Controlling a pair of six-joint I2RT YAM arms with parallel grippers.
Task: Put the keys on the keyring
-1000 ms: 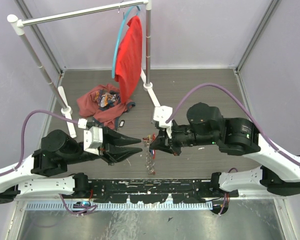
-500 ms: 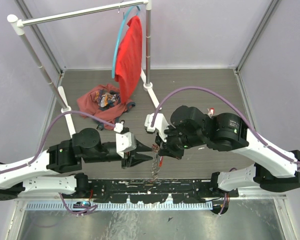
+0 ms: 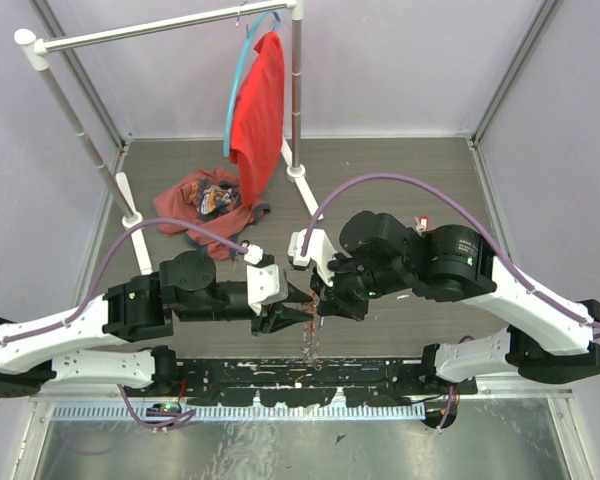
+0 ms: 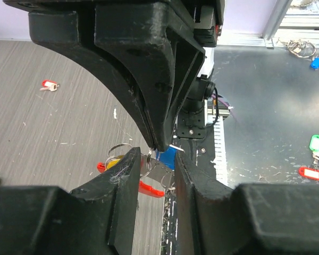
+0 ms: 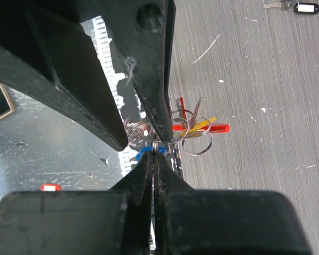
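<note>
While the right gripper (image 5: 154, 155) is pinched together on the keyring (image 5: 193, 133), holding the bunch in the air over the middle of the table's (image 3: 400, 190) near edge, the fine work falls to the left gripper (image 4: 155, 158). Its fingers stand apart on either side of the ring wire and a blue-headed key (image 4: 168, 156).

I judge the step to be threading that key. The right arm should hold dead steady, and the left should nip the key by its head and feed its hole along the split, turning rather than pulling.

From above, only two black noses meet, with the chain dangling below. The left wrist camera shows the gap and the blue head, plus a red-tagged key (image 4: 49, 85) loose on the table, well apart. The right wrist camera shows rings and a red tag (image 5: 210, 128) fanned beyond its fingers.
</note>
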